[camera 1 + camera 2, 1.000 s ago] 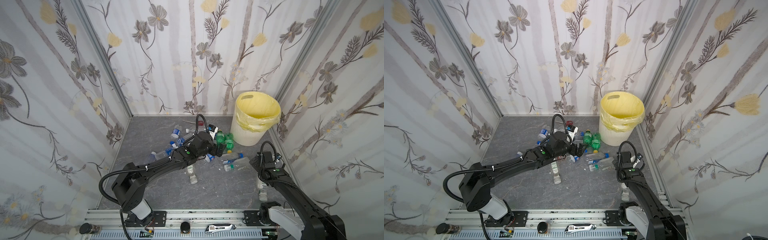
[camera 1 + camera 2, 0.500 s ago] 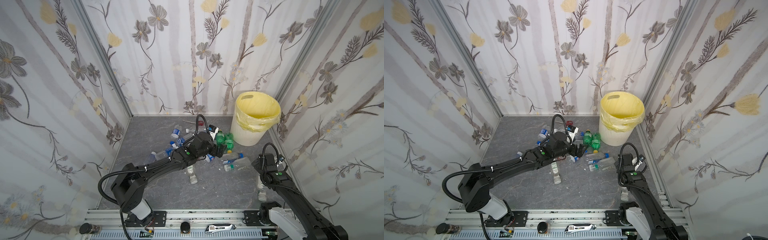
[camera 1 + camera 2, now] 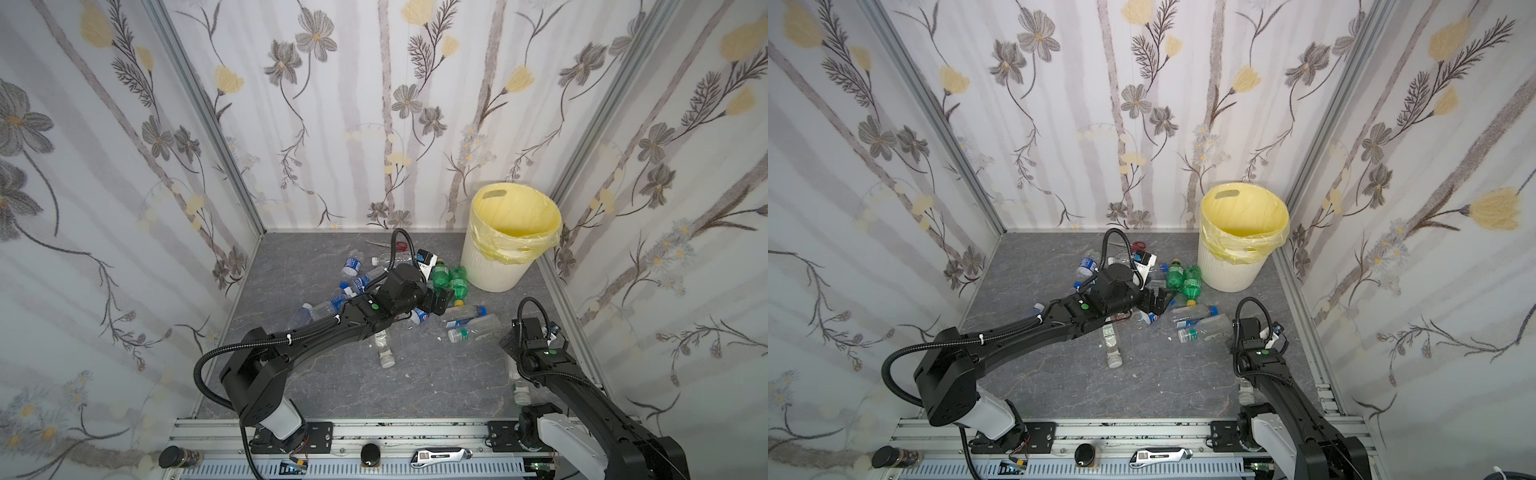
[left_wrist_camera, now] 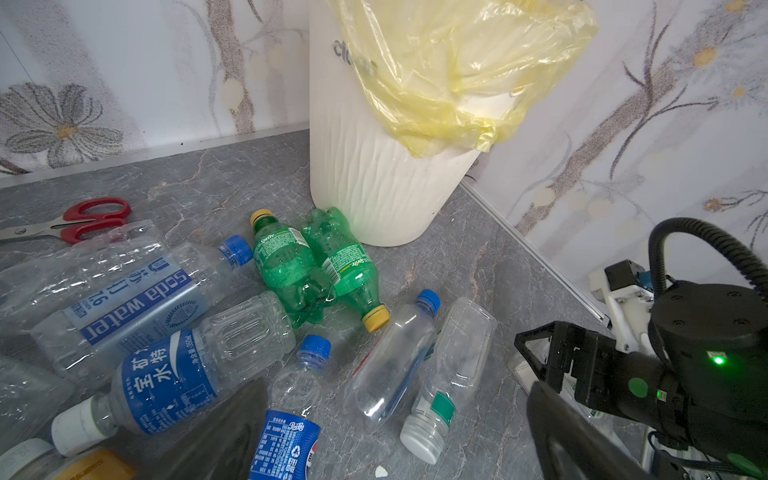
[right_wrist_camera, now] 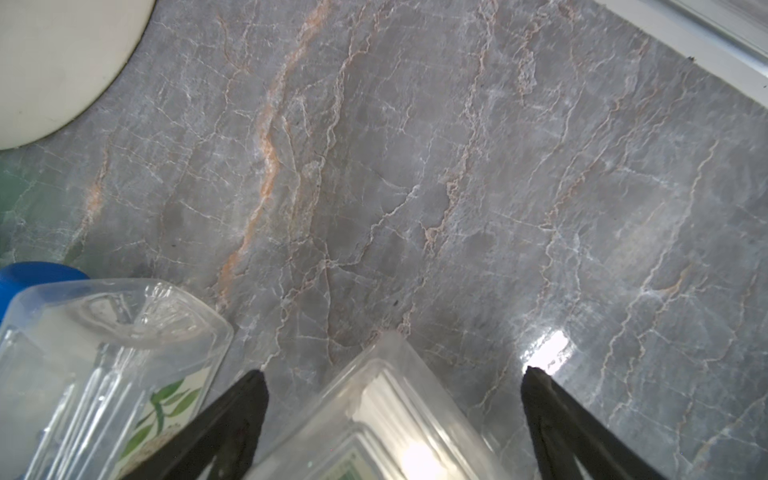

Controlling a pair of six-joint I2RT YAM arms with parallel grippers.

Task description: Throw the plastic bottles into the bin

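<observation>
1. Closest to me, the front rail [image 3: 374,430] carries a grey hand tool [image 3: 436,457] and a dark-lidded jar [image 3: 178,457].
2. Just past the rail on the right, a clear bottle [image 3: 520,392] lies on the tabletop [image 3: 415,386], partly hidden by the right arm.
3. The right end effector [image 5: 390,372] points down at the grey marbled surface with its fingers spread apart. The end of a ribbed clear bottle [image 5: 374,428] sits between them, not clamped. A leaf-labelled bottle [image 5: 104,374] lies just beside it.
4. In the middle, a white-capped bottle [image 3: 385,355] lies partly under the left arm.
5. The left end effector [image 3: 1158,302] hangs over the heap of plastic bottles [image 4: 166,376], fingers wide apart and gripping nothing. A Pepsi bottle [image 4: 286,444] lies below the gap.
6. The heap rests on the tabletop, every bottle on its side. It includes a soda water bottle [image 4: 137,299] and a blue-capped clear bottle [image 4: 390,365]. Two green Sprite bottles [image 4: 291,270] touch side by side, caps pointing opposite ways, just beside the bin's foot.
7. Beyond the heap, red-handled scissors [image 4: 91,218] lie flat towards the back wall.
8. The bin [image 3: 494,270] stands upright in the far right corner, a yellow bag [image 3: 519,243] draped over its rim.
</observation>
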